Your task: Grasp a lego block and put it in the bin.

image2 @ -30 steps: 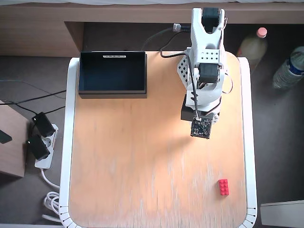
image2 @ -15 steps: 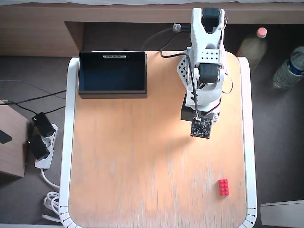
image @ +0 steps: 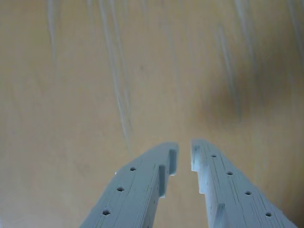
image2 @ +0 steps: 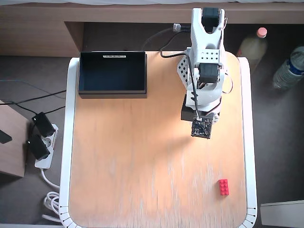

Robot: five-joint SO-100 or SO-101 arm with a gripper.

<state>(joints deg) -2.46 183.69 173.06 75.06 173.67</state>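
Observation:
In the overhead view the red lego block (image2: 223,187) lies flat near the table's front right corner, well clear of the arm. At the back left corner stands the bin (image2: 112,93), dark inside, with a white label strip on its far rim. The white arm (image2: 204,71) reaches from the back right toward the table's middle, and its wrist board (image2: 201,128) hides the fingers from above. In the wrist view my gripper (image: 184,149) hangs over bare wood, its grey fingers almost touching with nothing between them. Neither block nor bin shows in the wrist view.
The wooden table has a white rim (image2: 249,142). Off its right side stand two bottles (image2: 251,45) (image2: 289,66) on the floor. A power strip with plugs and cables (image2: 42,142) lies left of the table. A wooden ledge (image2: 42,33) runs behind.

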